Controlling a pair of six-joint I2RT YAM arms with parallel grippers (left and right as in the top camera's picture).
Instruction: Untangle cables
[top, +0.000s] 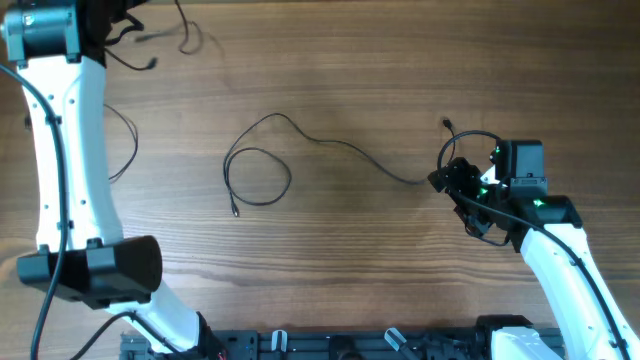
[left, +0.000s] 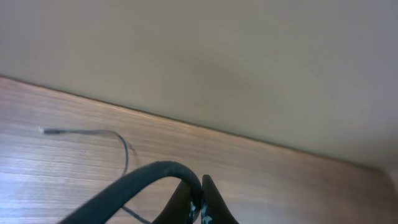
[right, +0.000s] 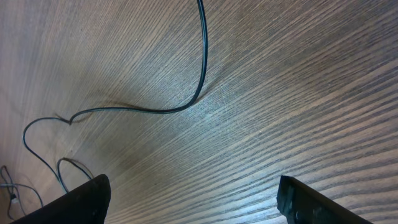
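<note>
Cables: several thin black cords lie loose on the table; most sit far from the right claw, over by the left arm, and one stretches across the middle.
Long cable: flat on the wood, one end just ahead of the right claw, the rest running away from it.
Loop: the long cable's far part curls into an open ring well ahead of the right claw, its plug tip hanging off the ring.
Short cord: arcs just beside the right claw, plug end pointing away from it.
Right claw: fingers wide apart and holding nothing. In its wrist view the long cable bends on the wood ahead of the fingers, not between them.
Left claw: fingers pressed together, raised off the table. An arched cord rises into the tips and looks pinched there.
Far cord: thin, lying on the wood well ahead of the left claw, plug at its free end.
Step in hand: probably laying the pinched cord aside at the far left with the left claw.
Doing it well: keep the fingers shut until the cord is clear of the others, then lower it and open, so it comes to rest apart from them. Draw away gently, so the cord stays where it was laid.
Watch for: the pinched cord could drag or fall across the other cords.
</note>
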